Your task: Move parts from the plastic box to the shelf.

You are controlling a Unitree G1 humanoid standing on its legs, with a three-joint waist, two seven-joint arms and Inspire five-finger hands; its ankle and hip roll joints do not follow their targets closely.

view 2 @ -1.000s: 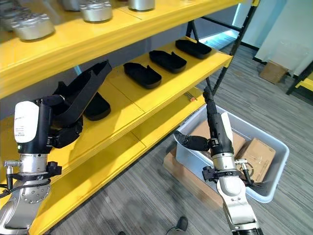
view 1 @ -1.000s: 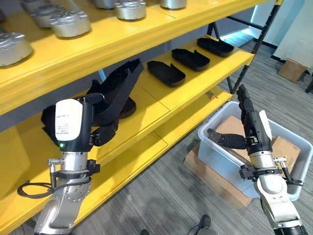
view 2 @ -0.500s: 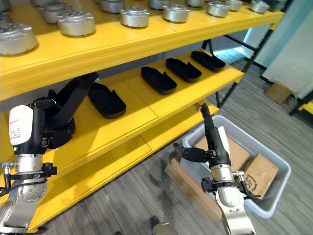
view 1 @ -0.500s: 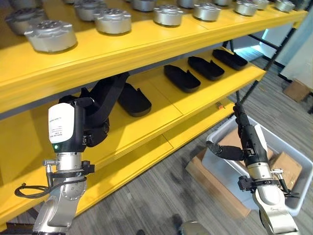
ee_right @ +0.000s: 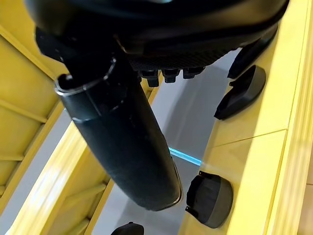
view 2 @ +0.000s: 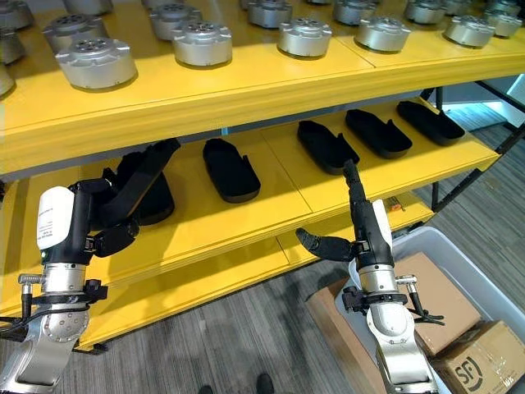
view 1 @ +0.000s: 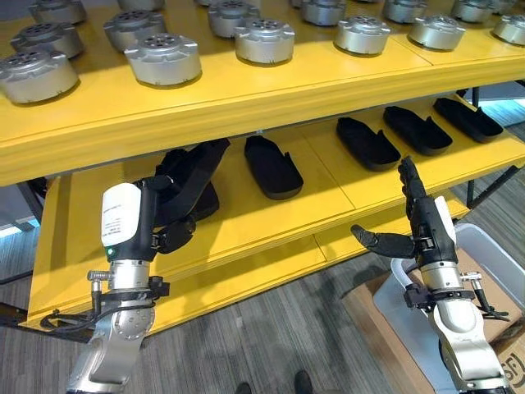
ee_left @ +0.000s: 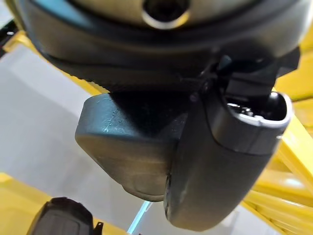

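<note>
My left hand (view 1: 168, 223) is shut on a long black part (view 1: 197, 168), holding it tilted over the left end of the yellow middle shelf (view 1: 271, 215), its upper end pointing toward the back. Several matching black parts (view 1: 273, 167) lie in a row further along that shelf. My right hand (view 1: 420, 223) is open, fingers straight up and thumb (ee_right: 122, 142) out to the side, and holds nothing. It stands in front of the shelf's edge, just above the near corner of the pale plastic box (view 1: 490, 244) on the floor.
Silver round metal parts (view 1: 164, 57) line the top shelf. A lower yellow shelf (view 1: 246, 275) juts out under the middle one. Brown cardboard cartons (view 2: 435, 295) fill the plastic box, which rests on a flat cardboard piece (view 2: 328, 310). Grey plank floor lies before the shelf.
The whole view has swung, so the shelf looks more head-on. My left hand still holds the black part at the middle shelf. My right hand stays open and raised.
</note>
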